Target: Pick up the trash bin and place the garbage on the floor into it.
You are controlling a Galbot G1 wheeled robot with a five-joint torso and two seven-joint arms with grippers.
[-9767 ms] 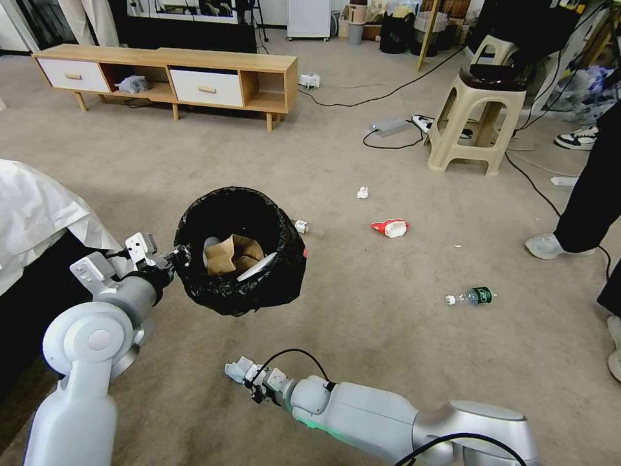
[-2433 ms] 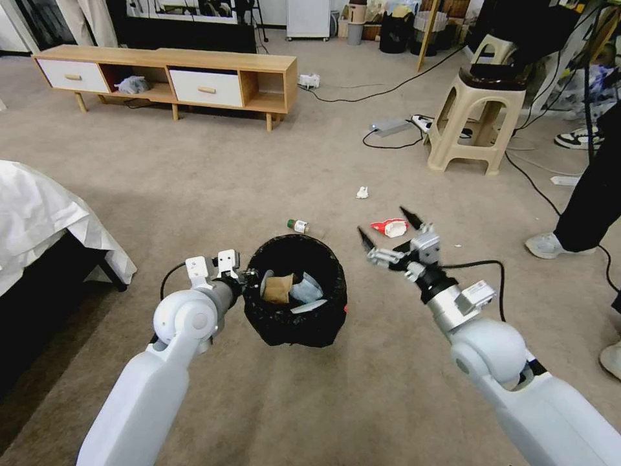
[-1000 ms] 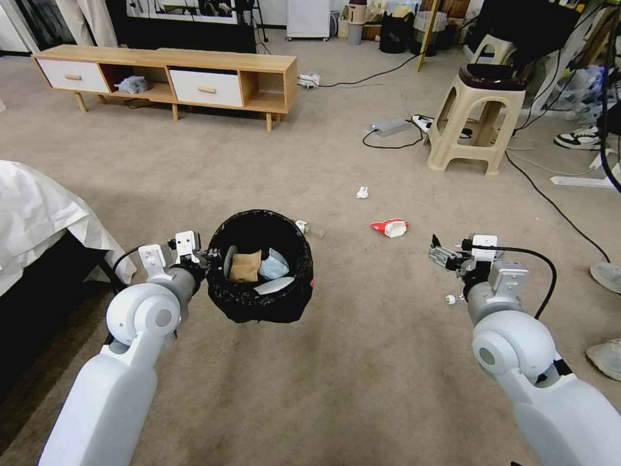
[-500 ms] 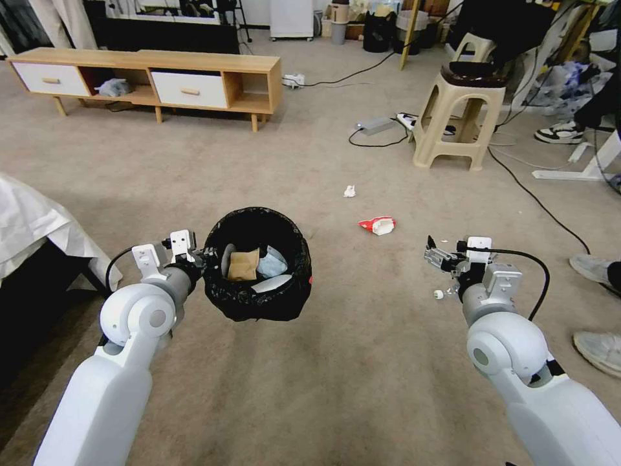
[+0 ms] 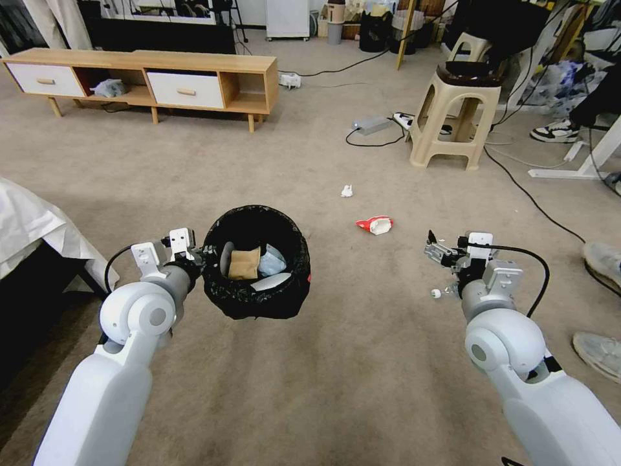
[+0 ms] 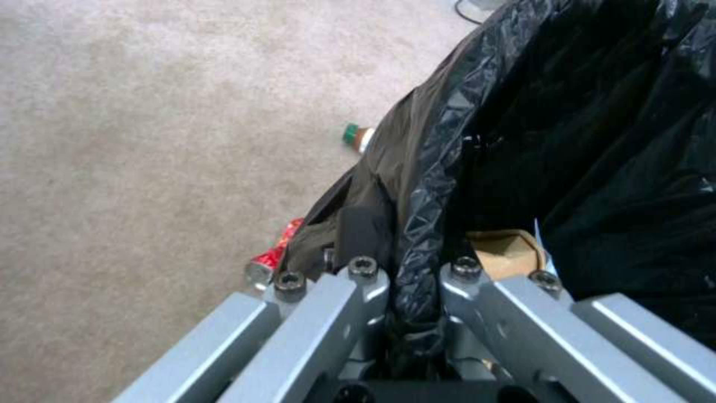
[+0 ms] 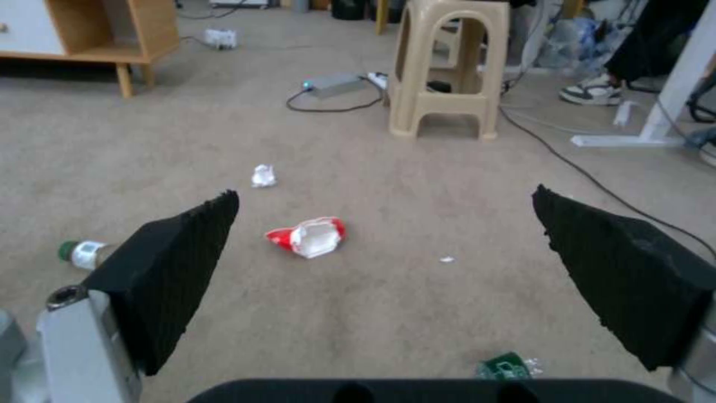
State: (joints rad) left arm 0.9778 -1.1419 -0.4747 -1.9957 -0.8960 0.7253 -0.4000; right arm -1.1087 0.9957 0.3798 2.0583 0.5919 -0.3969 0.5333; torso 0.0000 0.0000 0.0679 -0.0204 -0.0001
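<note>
Turned slightly to the right; left gripper (image 6: 406, 280) clamped on trash bin (image 5: 255, 262) rim, right gripper (image 7: 388, 268) wide open, empty.

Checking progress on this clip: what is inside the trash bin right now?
Inside the trash bin, clamped at its rim by the left gripper, lie a crumpled brown paper bag, a pale bluish piece and a white piece. Anything beneath them is covered.
</note>
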